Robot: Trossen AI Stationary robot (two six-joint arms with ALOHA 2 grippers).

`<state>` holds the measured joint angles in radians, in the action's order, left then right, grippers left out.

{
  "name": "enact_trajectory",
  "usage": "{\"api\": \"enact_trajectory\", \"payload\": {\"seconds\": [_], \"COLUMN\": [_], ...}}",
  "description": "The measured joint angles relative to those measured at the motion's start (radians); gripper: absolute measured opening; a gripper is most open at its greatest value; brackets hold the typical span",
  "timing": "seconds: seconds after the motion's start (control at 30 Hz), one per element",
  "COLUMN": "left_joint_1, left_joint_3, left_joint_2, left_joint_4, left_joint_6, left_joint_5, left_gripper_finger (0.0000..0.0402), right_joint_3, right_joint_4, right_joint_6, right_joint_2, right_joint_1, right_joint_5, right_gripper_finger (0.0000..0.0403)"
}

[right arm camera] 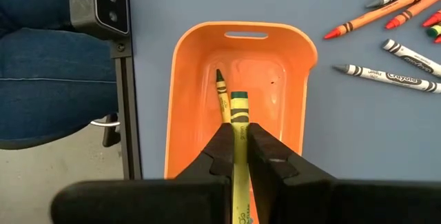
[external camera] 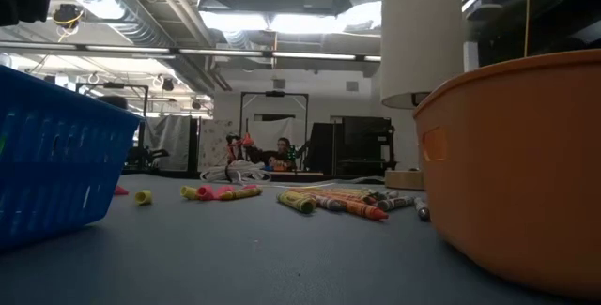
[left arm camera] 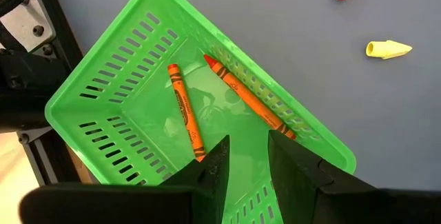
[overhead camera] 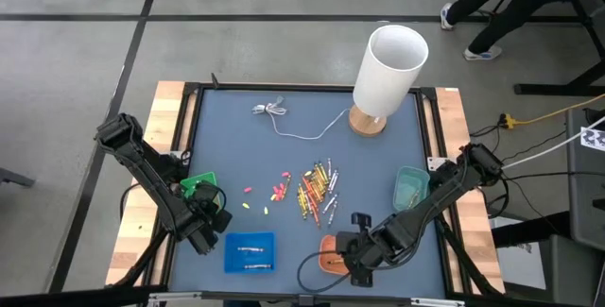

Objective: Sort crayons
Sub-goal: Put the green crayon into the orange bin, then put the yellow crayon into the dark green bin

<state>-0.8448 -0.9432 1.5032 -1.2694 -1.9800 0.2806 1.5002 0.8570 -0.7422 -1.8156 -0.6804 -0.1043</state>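
1. Right hand [right arm camera: 236, 148] hangs over the orange tray [right arm camera: 186, 79], fingers clamped on a yellow crayon [right arm camera: 239, 124] that points ahead of the fingertips into the tray. A second yellow crayon [right arm camera: 222, 96] already lies on the tray floor just beyond.
2. Left hand [left arm camera: 244, 162] hovers above the green tray [left arm camera: 103, 107], fingers apart and holding nothing. Two orange crayons [left arm camera: 186, 110] lie in the tray directly beneath and ahead of it.
3. The unsorted crayon pile [overhead camera: 317, 189] sits mid-surface, between the two hands and farther out from both. Loose pink and yellow bits [overhead camera: 260, 198] are scattered on the side nearer the left hand.
4. Blue tray [overhead camera: 250, 252] lies between the hands, close beside the left one, with two pale sticks in it. A teal tray [overhead camera: 409, 186] lies out beyond the right hand.
5. Handling, my judgement: crayons are light, stiff, waxy and paper-wrapped. They are likely to roll and could snap if squeezed hard. Best taken across the middle of the wrapper, away from the brittle tip.
6. Surface: dark blue mat [overhead camera: 227, 137] in a black frame on wood. A white lamp [overhead camera: 386, 71] and a thin white cable [overhead camera: 284, 118] sit at the far edge.
7. Room: open workshop with ducts and strip lights overhead. A person stands beyond the far corner, and another sits close to the table's near edge.
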Motion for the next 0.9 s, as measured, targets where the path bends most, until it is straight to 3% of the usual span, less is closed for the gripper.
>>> {"api": "enact_trajectory", "payload": {"seconds": [0.5, 0.9], "left_joint_1": [0.000, 0.000], "left_joint_3": [0.000, 0.000], "left_joint_2": [0.000, 0.000], "left_joint_4": [0.000, 0.000], "left_joint_6": [0.000, -0.003], "left_joint_5": [0.000, 0.022], "left_gripper_finger": [0.0085, 0.0085], "right_joint_3": [0.000, 0.000], "right_joint_4": [-0.003, -0.003], "right_joint_6": [-0.001, -0.001], "right_joint_2": [0.000, 0.000], "right_joint_1": [0.000, 0.000], "right_joint_5": [-0.016, -0.096], "right_gripper_finger": [0.0027, 0.0138]}}
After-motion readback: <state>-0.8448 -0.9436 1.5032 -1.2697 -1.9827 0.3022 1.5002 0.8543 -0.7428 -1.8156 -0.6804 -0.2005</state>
